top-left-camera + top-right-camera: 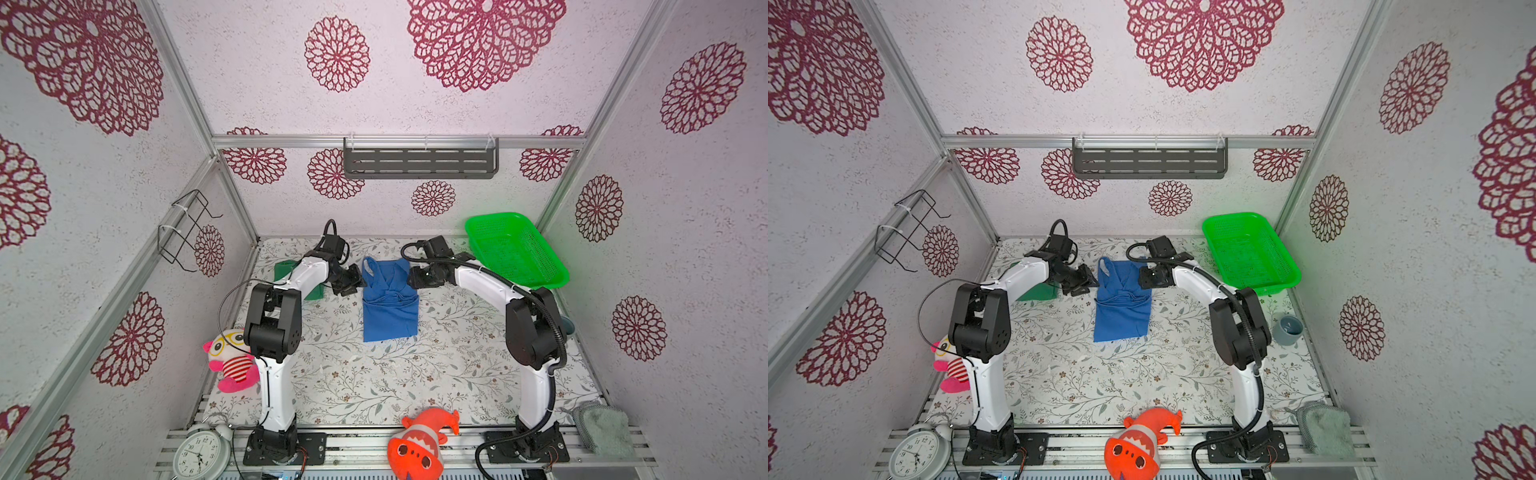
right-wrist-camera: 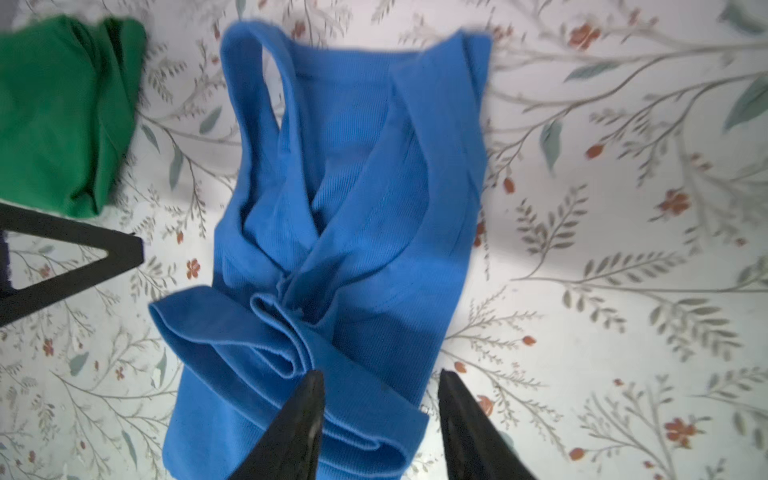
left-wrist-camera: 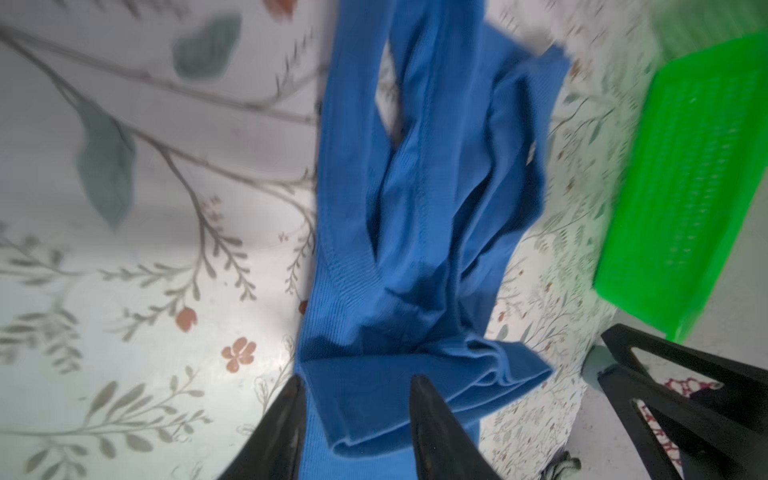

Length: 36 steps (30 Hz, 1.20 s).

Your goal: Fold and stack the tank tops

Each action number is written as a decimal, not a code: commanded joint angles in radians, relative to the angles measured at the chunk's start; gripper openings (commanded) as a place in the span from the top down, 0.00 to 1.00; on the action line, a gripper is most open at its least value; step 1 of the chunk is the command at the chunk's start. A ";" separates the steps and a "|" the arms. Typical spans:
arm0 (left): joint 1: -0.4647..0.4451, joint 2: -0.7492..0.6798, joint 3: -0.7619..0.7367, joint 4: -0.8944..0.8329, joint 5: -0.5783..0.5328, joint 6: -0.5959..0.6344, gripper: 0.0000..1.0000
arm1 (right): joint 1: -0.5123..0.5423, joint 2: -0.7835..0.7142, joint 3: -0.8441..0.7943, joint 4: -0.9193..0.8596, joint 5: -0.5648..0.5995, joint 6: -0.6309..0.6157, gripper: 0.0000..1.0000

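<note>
The royal blue tank top (image 1: 390, 307) (image 1: 1121, 309) lies in the middle of the table. Its sides are folded inward and its straps point to the back wall. The dark green tank top (image 1: 284, 270) (image 2: 62, 116) sits folded at the back left, partly hidden under my left arm. My left gripper (image 1: 351, 284) (image 3: 359, 380) hovers at the blue top's left edge, open, over a folded flap of blue cloth (image 3: 415, 208). My right gripper (image 1: 415, 277) (image 2: 380, 374) is at the right edge, open, above a rolled fold of the blue tank top (image 2: 353, 187).
A bright green mesh basket (image 1: 515, 249) leans at the back right corner. A pink plush (image 1: 230, 361), an orange fish plush (image 1: 419, 444), an alarm clock (image 1: 201, 453) and a grey cloth (image 1: 602, 428) line the sides and front. A grey cup (image 1: 1287, 329) stands at the right.
</note>
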 commanded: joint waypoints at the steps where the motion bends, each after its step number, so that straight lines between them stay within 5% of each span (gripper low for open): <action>1: 0.020 -0.070 0.029 -0.023 -0.011 0.031 0.54 | -0.020 -0.105 0.011 -0.022 0.011 -0.032 0.53; 9: -0.088 -0.293 -0.374 0.136 -0.068 -0.078 0.59 | 0.062 -0.288 -0.340 0.076 -0.007 0.059 0.64; 15: -0.178 -0.290 -0.507 0.232 -0.084 -0.162 0.63 | 0.104 -0.289 -0.463 0.149 -0.012 0.112 0.70; 20: -0.175 -0.173 -0.395 0.228 -0.115 -0.130 0.63 | 0.104 -0.172 -0.379 0.190 -0.033 0.099 0.72; 29: -0.092 0.095 0.163 -0.055 -0.204 0.046 0.63 | 0.040 0.040 -0.018 0.179 0.017 0.021 0.76; 36: -0.071 -0.075 0.066 -0.048 -0.283 0.073 0.63 | 0.021 -0.083 -0.053 0.158 0.039 0.005 0.73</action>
